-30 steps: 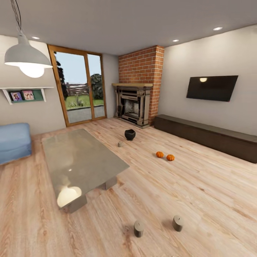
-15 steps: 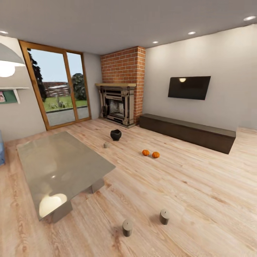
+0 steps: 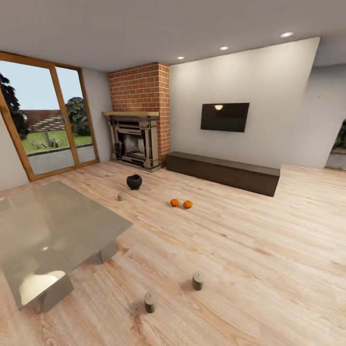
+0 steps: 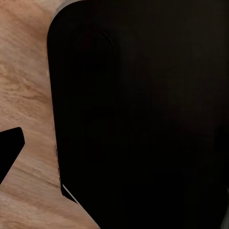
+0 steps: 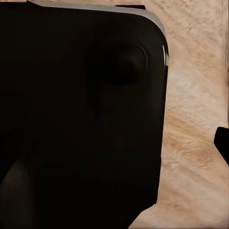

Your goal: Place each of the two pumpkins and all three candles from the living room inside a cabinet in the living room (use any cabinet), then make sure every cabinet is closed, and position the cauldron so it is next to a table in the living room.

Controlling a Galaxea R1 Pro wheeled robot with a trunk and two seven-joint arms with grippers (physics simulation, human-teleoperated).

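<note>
Head view | wood floor (image 3: 269,250) | glass table (image 3: 48,230) | cabinet (image 3: 223,173) along wall

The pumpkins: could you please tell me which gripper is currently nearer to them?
Cannot tell left from right: the pumpkins lie well ahead on the floor, before the cabinet, while both wrist views face a dark surface close by.

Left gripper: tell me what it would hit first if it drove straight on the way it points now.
Probably the wooden floor. The left wrist view looks past a big black part of the robot onto floorboards, with nothing else in that line. Depth is unclear, and the fingers cannot be made out.
</note>
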